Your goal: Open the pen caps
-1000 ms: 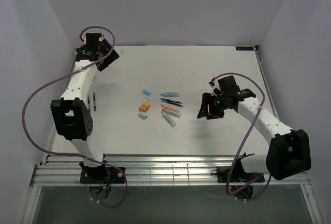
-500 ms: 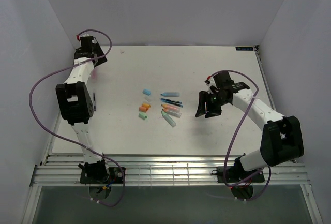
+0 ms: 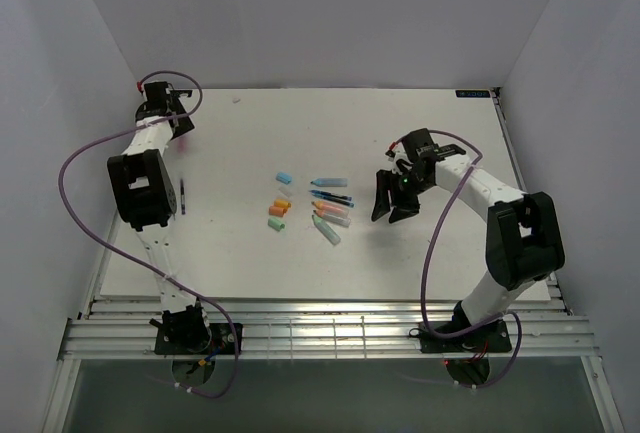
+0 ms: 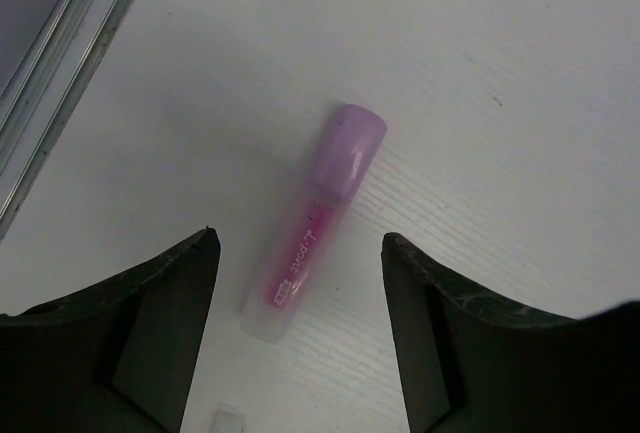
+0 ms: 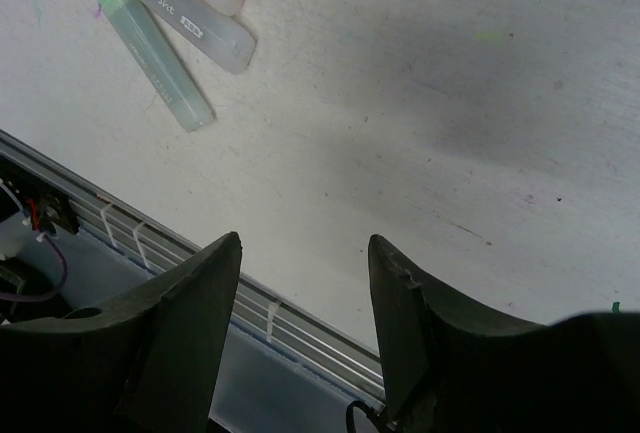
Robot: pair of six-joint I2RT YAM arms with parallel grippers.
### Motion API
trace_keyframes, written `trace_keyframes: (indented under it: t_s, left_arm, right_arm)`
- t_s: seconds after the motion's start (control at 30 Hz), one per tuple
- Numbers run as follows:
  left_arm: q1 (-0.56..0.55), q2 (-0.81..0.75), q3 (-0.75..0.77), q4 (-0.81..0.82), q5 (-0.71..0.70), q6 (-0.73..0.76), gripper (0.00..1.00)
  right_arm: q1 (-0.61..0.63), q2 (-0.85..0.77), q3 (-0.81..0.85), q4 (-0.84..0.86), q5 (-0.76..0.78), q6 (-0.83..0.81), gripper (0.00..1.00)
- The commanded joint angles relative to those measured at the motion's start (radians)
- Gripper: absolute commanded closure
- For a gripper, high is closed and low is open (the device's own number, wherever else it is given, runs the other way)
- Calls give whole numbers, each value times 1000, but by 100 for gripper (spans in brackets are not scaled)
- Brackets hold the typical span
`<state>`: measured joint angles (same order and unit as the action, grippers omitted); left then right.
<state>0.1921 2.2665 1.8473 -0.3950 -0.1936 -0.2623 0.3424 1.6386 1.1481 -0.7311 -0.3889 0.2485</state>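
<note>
We see the right fingers [image 3: 389, 205] have barely moved near the bench [image 3: 440, 253] centre. They are apart and empty, just beside the pen cluster [image 3: 328, 211]. The loose caps [image 3: 279, 210] on its 9 o'clock side suggest those pens are done. The left fingers [image 4: 300, 243] have run out to the far corner at 11 o'clock. They are apart, straddling a pink highlighter [image 4: 300, 253], with no grip on it yet. We read that as lining up on a pen that's still capped. Its long axis runs 7 to 1 o'clock in the left wrist view, with the purple cap [image 4: 355, 143] pointing to 1 o'clock.
</note>
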Motion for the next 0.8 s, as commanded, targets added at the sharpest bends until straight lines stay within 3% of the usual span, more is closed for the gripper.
trace_keyframes:
  t_s: [0.0,0.57,0.77]
  left_arm:
    - [12,-7,12,48,39,8,23]
    - [59,106,27,94,180,23,33]
    - [59,139,43,87,181,11,45]
  right_arm:
    - [6,35,64,-24,-30,-23,40]
    - [6,151,151,-39,-44,-23,41]
    - [6,152,153,-40,-31,-22,41]
